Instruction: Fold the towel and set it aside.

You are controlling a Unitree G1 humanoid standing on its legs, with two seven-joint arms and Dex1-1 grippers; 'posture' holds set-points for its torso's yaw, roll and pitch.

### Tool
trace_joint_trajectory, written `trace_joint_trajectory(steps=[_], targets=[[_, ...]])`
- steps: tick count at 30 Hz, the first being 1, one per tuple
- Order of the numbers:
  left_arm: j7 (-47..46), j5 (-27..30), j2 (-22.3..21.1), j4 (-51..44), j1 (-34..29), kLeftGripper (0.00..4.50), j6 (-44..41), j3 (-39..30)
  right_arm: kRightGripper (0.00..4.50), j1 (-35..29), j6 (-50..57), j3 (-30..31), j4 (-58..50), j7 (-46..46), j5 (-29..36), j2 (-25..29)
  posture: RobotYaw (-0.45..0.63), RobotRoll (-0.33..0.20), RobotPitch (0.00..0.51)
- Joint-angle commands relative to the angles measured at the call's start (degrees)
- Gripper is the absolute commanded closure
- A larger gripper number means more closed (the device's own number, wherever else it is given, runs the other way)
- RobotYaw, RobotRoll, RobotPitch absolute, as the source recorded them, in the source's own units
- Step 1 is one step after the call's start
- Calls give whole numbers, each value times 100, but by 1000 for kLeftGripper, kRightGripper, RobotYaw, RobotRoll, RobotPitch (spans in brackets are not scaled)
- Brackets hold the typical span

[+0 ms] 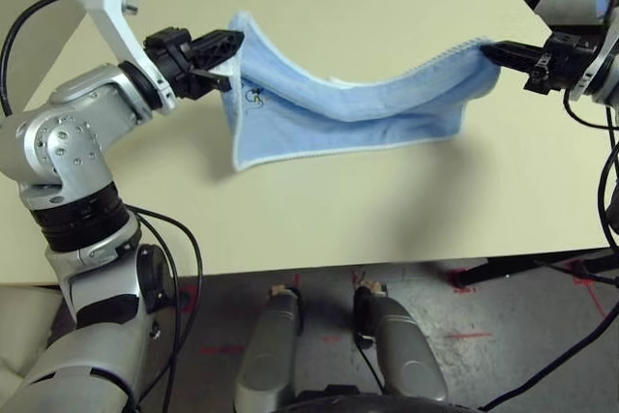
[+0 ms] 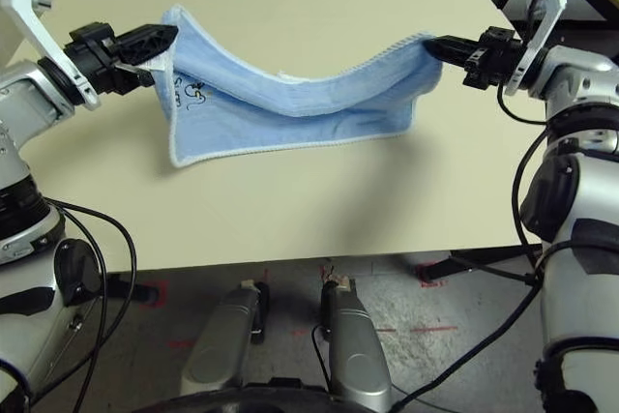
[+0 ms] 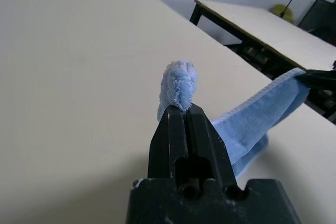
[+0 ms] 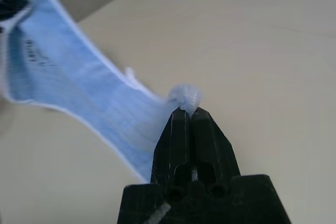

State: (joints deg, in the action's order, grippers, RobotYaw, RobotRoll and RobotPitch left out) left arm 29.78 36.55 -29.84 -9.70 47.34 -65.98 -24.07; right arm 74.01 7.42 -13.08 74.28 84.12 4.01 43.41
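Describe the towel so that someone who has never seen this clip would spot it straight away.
Above the beige table, between the robot's two arms, a light-blue terry towel with white edging hangs in the air, sagging in the middle. The left gripper and the right gripper each pinch one end; it is the only cloth here, with a small dark motif near the left gripper.

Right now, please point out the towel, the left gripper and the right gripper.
towel (image 1: 338, 108): left eye view, sagging middle of the cloth.
left gripper (image 1: 228, 44): left eye view, tips shut on the towel's corner.
right gripper (image 1: 488, 50): left eye view, tips shut on the towel's other end.
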Motion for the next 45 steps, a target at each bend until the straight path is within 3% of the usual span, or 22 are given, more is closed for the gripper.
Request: trace_joint_trajectory(steps=[1, 8, 24, 26, 32, 35, 37, 40, 45], targets=[[185, 125, -200, 319, 68, 4489, 322, -16, 4500, 84, -125, 123, -73, -161, -69, 19, 225, 0, 124], [275, 232, -315, 777, 41, 4489, 726, -56, 4500, 119, -585, 105, 3, -1025, -65, -68, 225, 0, 120], [633, 1245, -597, 498, -608, 4489, 354, -45, 4500, 158, 183, 580, -11, 255, -302, 277, 221, 0, 121], [613, 1300, -579, 662, -543, 4489, 454, -110, 4500, 173, -43, 526, -20, -102, -287, 234, 218, 0, 121], [291, 880, -386, 1466, 42, 4489, 1328, -14, 4500, 201, -1156, 478, 66, -2452, -477, -100, 211, 0, 122], [35, 373, -210, 2299, 668, 4489, 2478, -2, 4500, 555, -1668, 177, 143, -4299, -395, -249, 213, 0, 123], [5, 101, -165, 2765, 949, 4489, 3139, -5, 4500, 748, -1762, -28, 186, -4828, -282, -293, 213, 0, 125], [208, 32, -198, 2859, 803, 4489, 3312, 76, 4500, 701, -1674, -97, 217, -4467, -231, -344, 208, 0, 131], [624, 373, -142, 1736, -311, 4489, 2817, 358, 4500, 154, -1448, -189, 157, -2988, -21, -324, 211, 0, 150]])
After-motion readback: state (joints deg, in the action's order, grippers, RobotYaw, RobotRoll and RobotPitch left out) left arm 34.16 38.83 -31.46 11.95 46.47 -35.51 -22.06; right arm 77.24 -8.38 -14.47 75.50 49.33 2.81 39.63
